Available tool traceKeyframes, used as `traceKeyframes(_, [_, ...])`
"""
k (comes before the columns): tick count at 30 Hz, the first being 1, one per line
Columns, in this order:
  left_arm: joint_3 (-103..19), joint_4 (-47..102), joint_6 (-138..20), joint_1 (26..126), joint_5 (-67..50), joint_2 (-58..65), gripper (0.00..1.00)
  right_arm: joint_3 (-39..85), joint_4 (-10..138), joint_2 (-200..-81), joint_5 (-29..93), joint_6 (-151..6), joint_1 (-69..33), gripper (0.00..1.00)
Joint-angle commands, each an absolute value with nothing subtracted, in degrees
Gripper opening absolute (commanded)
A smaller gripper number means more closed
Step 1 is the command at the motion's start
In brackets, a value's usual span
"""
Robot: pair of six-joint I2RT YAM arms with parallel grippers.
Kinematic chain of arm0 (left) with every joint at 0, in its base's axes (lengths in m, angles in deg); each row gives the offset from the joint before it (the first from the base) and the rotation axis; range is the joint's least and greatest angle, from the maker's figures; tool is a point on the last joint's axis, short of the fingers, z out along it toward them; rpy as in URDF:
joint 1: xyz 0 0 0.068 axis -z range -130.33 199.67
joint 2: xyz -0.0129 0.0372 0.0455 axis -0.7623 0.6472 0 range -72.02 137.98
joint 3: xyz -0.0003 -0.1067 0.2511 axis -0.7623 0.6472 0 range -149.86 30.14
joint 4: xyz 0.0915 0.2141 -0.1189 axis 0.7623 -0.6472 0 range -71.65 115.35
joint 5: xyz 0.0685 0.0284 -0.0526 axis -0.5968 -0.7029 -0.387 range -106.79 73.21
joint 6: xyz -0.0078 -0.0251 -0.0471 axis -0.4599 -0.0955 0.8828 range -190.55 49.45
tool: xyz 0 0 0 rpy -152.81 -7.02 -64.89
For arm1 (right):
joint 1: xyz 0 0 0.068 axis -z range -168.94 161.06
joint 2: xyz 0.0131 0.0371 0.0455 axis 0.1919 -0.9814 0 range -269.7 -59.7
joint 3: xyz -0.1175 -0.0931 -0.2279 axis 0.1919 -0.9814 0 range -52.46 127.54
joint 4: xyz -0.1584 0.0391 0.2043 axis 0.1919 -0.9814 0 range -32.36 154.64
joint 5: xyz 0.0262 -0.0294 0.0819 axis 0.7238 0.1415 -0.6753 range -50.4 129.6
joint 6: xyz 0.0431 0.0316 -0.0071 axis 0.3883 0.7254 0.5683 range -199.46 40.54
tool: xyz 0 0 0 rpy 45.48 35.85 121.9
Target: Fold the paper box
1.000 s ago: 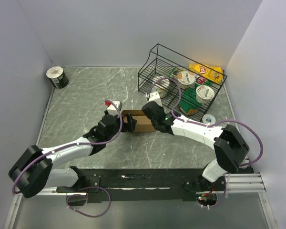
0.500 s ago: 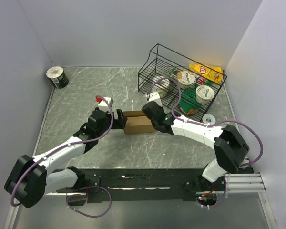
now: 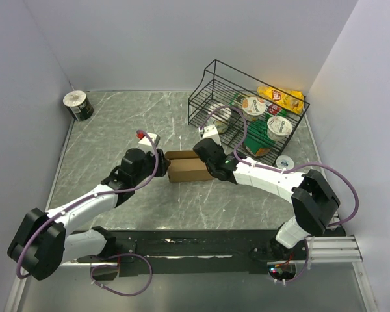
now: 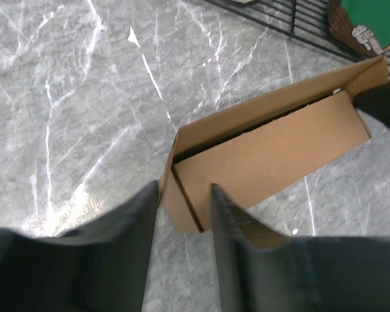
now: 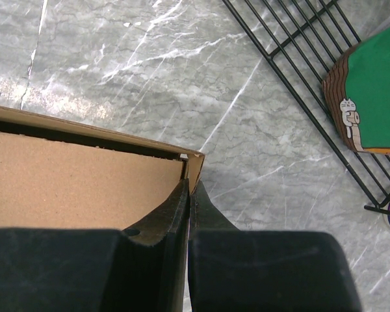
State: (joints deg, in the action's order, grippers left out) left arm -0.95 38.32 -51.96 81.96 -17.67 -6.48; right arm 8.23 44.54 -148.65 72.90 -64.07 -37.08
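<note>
The paper box (image 3: 190, 168) is a shallow brown cardboard mailer lying on the table, its lid lowered, with a dark slit still showing along the far edge (image 4: 260, 123). My left gripper (image 3: 161, 164) is at the box's left end. Its jaws stand partly open around that end corner (image 4: 184, 195), one finger outside the end wall and the other over the lid. My right gripper (image 5: 190, 188) is shut on the thin upright wall at the box's right end (image 5: 196, 166). The box's underside is hidden.
A black wire basket (image 3: 208, 97) at the back right holds cups and snack packets. A dark tub (image 3: 77, 105) sits in the far left corner. A small round disc (image 3: 285, 162) lies right of the box. Grey walls close in on three sides.
My left gripper drew back from over the box to its left end, and its jaws narrowed from wide open. The right gripper kept still on the right wall.
</note>
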Motion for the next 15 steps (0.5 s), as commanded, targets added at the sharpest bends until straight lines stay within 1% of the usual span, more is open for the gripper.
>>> traceKeyframes(1, [-4.49, 40.38, -53.14, 81.75, -16.61, -5.58, 0.36, 8.19, 46.27, -146.54, 73.17, -63.82, -37.45, 0.0])
traceKeyframes(5, [-5.11, 39.85, -52.01, 81.66, -16.61, -4.35, 0.27, 8.01, 46.27, -146.45, 73.17, -63.82, -37.45, 0.0])
traceKeyframes(6, [-5.19, 39.85, -51.65, 81.75, -16.61, -4.08, 0.23, 8.01, 46.36, -146.45, 73.17, -63.91, -37.45, 0.0])
traceKeyframes(9, [-5.54, 39.77, -49.98, 81.66, -16.61, -3.73, 0.17, 7.92, 46.36, -146.45, 73.09, -63.91, -37.45, 0.0])
traceKeyframes(13, [-6.51, 39.15, -48.31, 81.75, -16.52, -2.76, 0.15, 7.92, 46.44, -146.63, 73.0, -63.91, -37.45, 0.0])
traceKeyframes(15, [-6.69, 38.89, -48.13, 81.75, -18.28, -2.24, 0.13, 7.75, 46.62, -146.45, 73.0, -63.82, -37.54, 0.0])
